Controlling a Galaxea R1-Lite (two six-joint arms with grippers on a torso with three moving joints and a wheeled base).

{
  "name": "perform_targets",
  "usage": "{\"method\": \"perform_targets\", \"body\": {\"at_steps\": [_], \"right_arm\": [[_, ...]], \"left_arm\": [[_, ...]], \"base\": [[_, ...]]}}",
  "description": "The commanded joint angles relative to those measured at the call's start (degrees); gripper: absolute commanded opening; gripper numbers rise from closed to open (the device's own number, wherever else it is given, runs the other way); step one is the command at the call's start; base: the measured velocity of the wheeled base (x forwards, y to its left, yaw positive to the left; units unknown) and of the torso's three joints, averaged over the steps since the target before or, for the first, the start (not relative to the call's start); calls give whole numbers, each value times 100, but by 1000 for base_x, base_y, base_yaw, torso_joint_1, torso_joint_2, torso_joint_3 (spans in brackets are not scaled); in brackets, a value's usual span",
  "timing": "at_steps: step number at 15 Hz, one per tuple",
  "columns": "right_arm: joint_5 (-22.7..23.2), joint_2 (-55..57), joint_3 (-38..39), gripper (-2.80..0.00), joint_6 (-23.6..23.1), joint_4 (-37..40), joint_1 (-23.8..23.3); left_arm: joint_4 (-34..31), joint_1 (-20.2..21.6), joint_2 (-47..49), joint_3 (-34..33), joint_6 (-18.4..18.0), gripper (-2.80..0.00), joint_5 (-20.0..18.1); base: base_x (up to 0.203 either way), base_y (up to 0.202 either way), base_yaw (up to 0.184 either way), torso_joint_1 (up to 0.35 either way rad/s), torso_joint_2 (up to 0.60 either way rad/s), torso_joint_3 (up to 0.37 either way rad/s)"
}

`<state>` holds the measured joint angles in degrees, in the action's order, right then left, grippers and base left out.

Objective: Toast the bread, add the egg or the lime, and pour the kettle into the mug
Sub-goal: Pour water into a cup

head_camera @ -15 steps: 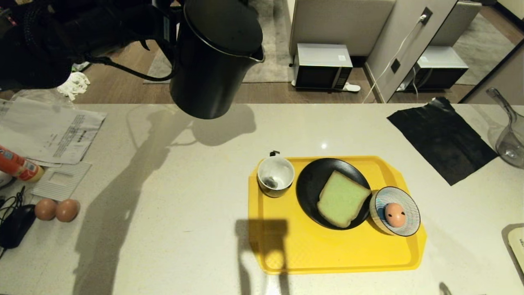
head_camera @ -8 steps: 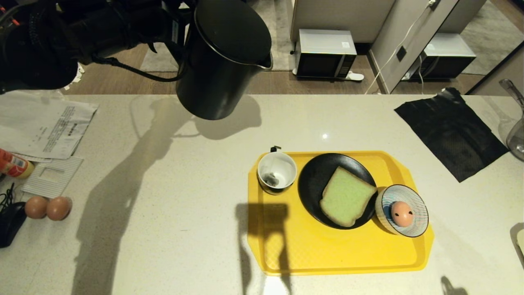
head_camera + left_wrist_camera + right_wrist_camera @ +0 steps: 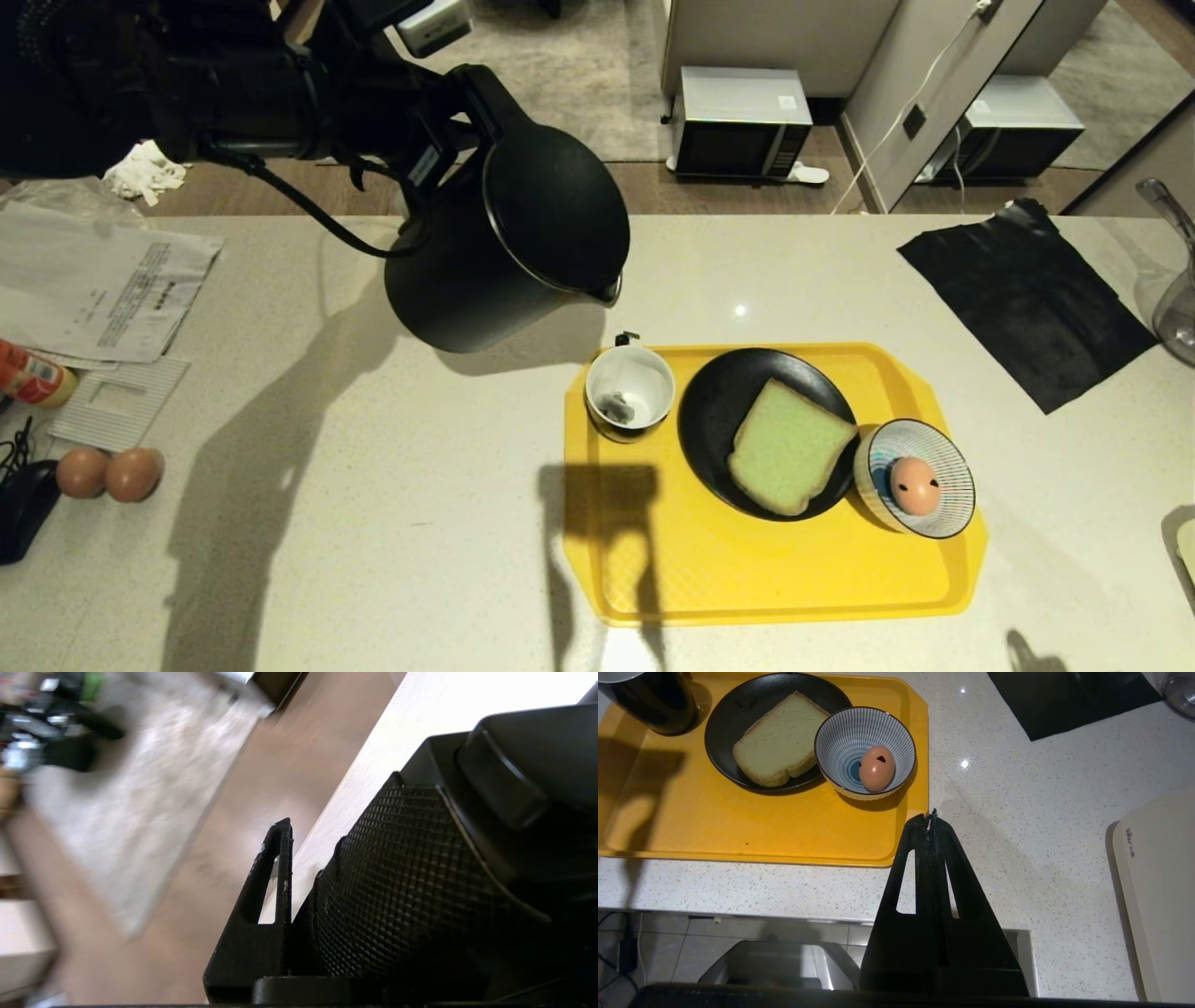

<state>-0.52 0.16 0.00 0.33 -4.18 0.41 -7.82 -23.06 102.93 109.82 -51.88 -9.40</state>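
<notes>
The black kettle (image 3: 509,252) hangs tilted above the counter, its spout (image 3: 611,291) just behind and left of the mug (image 3: 630,392). My left gripper (image 3: 439,140) is shut on the kettle's textured handle (image 3: 411,882); one finger (image 3: 275,872) shows beside it. The mug, white inside, stands on the yellow tray (image 3: 747,579) with a small dark lump in it. The bread (image 3: 789,446) lies on a black plate (image 3: 719,411). The spotted egg (image 3: 915,483) sits in a striped bowl (image 3: 952,462). My right gripper (image 3: 930,817) is shut and empty by the tray's near right corner. The lime is out of view.
Two plain brown eggs (image 3: 105,474), papers (image 3: 93,289) and an orange bottle (image 3: 28,373) lie at the left. A black sheet (image 3: 1022,308) and a glass jug (image 3: 1172,299) are at the back right. A white appliance (image 3: 1157,896) sits at the right edge.
The kettle has come down and nearer to the mug and has tipped spout-first towards it. The whole head view shifted slightly at first. The right arm has kept still.
</notes>
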Motion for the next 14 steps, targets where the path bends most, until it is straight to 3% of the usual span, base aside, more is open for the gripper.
{"method": "perform_targets", "body": {"at_steps": [1, 3, 5, 12, 14], "right_arm": [[0, 1, 157, -280, 2, -4, -1], [0, 2, 158, -280, 2, -4, 2], [0, -1, 152, -280, 2, -4, 2], [0, 2, 156, -280, 2, -4, 2], [0, 2, 151, -280, 2, -4, 1]], "left_arm": [[-17, -66, 6, -21, -574, -280, 453], [-17, -89, 74, -22, -1054, -280, 825], [6, -158, 153, -21, -1260, -280, 1091], [70, -488, 281, 23, -1262, -280, 1218], [62, -554, 263, 5, -1411, -280, 1350]], "base": [[0, 0, 0, 0, 0, 0], [0, 0, 0, 0, 0, 0], [0, 0, 0, 0, 0, 0], [0, 0, 0, 0, 0, 0], [0, 0, 0, 0, 0, 0]]}}
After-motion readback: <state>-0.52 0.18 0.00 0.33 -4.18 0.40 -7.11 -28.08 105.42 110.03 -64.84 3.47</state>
